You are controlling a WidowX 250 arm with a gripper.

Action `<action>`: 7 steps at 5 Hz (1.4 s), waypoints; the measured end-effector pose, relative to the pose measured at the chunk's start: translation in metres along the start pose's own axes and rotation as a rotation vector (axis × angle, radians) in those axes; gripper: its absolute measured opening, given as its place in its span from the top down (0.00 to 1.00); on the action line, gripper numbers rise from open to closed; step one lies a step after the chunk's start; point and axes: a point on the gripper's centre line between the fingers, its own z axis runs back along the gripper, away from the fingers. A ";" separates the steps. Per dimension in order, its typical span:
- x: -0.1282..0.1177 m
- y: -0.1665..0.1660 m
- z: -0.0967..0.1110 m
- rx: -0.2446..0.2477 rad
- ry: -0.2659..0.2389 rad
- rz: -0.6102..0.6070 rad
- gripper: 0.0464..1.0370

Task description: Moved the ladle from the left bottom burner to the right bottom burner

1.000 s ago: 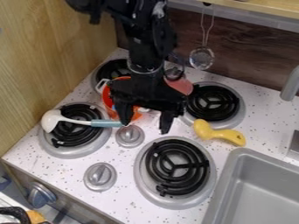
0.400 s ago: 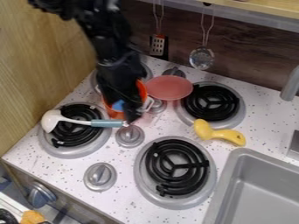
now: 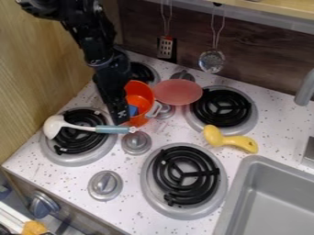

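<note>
Arm [image 3: 109,69] sits further toward nine o'clock than before. Target burner [image 3: 147,179], at five, awaits delivery. Hand [image 3: 122,121], now turned, hangs by the handle [image 3: 111,130]; spread or closed, cannot tell. Ladle [image 3: 55,126] remains unmoved on the eight-o'clock burner [image 3: 80,160]; grasping seems next.

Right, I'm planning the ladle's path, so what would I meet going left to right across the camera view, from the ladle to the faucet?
Ladle → right bottom burner → yellow curved object → faucet.
</note>
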 end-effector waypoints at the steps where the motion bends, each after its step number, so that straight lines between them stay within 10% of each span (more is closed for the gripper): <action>1: -0.008 0.005 -0.009 0.044 -0.010 -0.026 0.04; 6: -0.026 0.009 -0.052 0.013 0.007 -0.025 0.09; 7: -0.025 0.010 -0.055 0.022 -0.008 -0.041 0.38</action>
